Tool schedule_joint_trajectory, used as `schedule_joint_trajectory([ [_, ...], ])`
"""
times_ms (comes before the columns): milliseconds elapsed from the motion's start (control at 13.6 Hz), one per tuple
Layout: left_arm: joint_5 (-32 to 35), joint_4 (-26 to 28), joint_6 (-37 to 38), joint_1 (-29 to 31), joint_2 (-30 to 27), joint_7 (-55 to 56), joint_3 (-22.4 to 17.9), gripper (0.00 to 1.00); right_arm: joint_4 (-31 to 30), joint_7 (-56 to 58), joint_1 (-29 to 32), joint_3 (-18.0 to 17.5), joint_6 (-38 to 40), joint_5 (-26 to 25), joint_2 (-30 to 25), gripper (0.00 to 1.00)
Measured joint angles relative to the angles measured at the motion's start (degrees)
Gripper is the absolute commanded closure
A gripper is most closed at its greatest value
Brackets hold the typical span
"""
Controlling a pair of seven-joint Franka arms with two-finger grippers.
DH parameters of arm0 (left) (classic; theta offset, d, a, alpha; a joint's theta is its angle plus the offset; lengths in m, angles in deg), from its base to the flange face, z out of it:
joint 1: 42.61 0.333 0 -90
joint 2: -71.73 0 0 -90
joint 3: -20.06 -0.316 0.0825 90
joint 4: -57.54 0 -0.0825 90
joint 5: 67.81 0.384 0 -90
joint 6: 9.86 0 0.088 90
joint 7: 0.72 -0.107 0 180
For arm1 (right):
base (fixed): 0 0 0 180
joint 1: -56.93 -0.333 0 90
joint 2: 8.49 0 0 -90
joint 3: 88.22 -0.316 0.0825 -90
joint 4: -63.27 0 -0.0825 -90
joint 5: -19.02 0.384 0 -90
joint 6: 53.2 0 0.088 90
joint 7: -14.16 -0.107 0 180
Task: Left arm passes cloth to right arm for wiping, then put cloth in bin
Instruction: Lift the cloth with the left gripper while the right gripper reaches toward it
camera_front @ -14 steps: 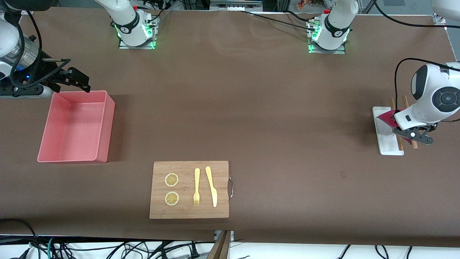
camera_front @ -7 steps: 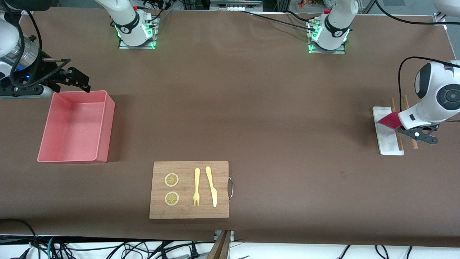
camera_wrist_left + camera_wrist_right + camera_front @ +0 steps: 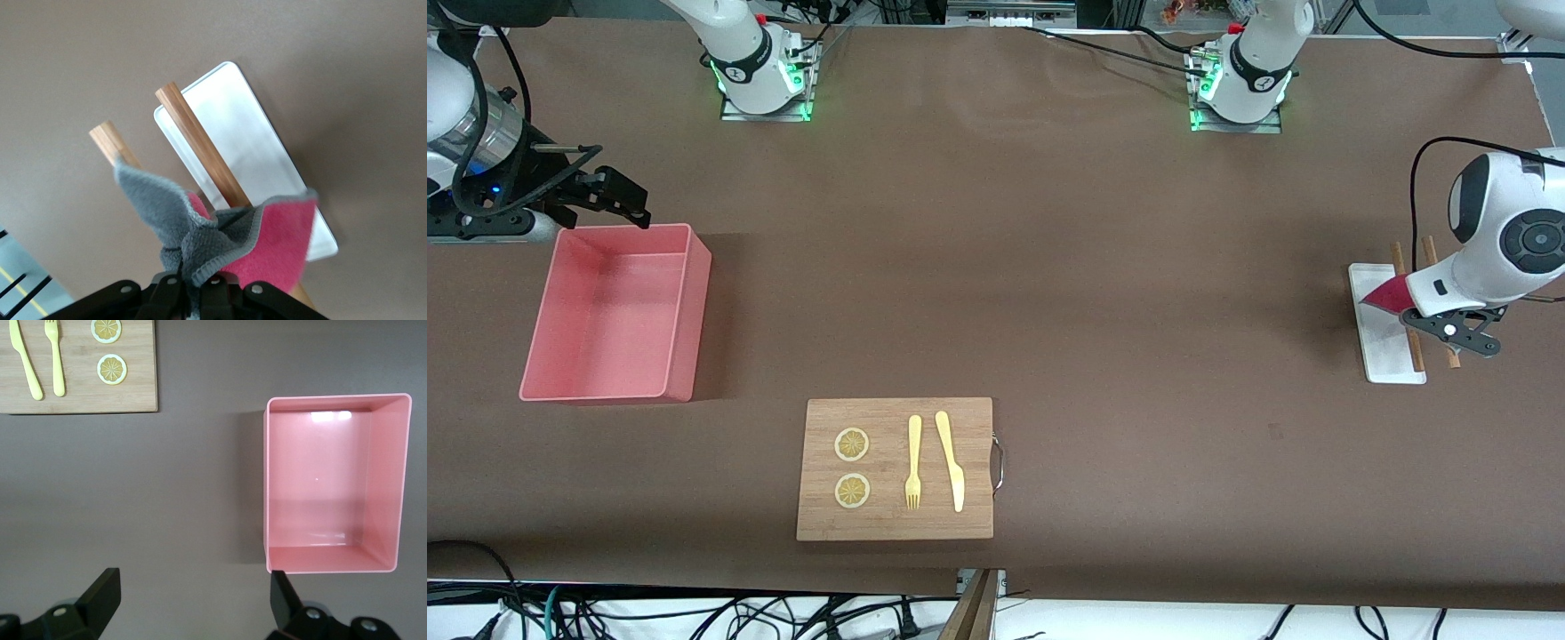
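My left gripper (image 3: 1412, 313) is shut on the cloth (image 3: 1385, 293) and holds it over the white tray (image 3: 1383, 351) at the left arm's end of the table. In the left wrist view the cloth (image 3: 280, 233) is bunched in the gripper (image 3: 193, 283), with both its grey face and its pink face showing. My right gripper (image 3: 627, 203) is open and empty, and waits over the table beside the farther end of the pink bin (image 3: 605, 311). In the right wrist view the gripper (image 3: 193, 583) is wide open and the bin (image 3: 267, 487) is empty.
Two wooden sticks (image 3: 1414, 351) lie along one long side of the tray (image 3: 240, 127) under the cloth; they also show in the left wrist view (image 3: 200, 143). A wooden cutting board (image 3: 889, 520) with a fork, a knife and two lemon slices lies near the front camera.
My left gripper has just closed on the cloth, not yet lifting it off the sticks. The right arm has not moved.
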Motion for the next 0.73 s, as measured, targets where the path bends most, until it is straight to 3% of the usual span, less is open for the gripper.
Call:
schedule_joint_trajectory([
  [220, -4.29, -4.89, 13.30, -0.16, -4.21, 0.19, 6.01, 1.00, 0.00, 0.00, 0.00, 0.00, 0.00, 0.00, 0.00, 0.00],
  [440, -18.54, -12.10, 25.57, -0.68, -6.15, 2.82, 10.03, 1.00, 0.00, 0.00, 0.00, 0.00, 0.00, -0.01, 0.00, 0.00],
  [587, -26.63, -15.19, 29.16, -0.64, -6.14, 9.55, 12.90, 1.00, 0.00, -0.04, 0.00, 0.00, 0.00, 0.00, 0.06, 0.01],
  [734, -33.60, -16.65, 29.70, -0.77, -5.80, 19.30, 18.39, 1.00, 0.00, -0.05, 0.00, 0.02, 0.00, 0.00, 0.15, 0.00],
])
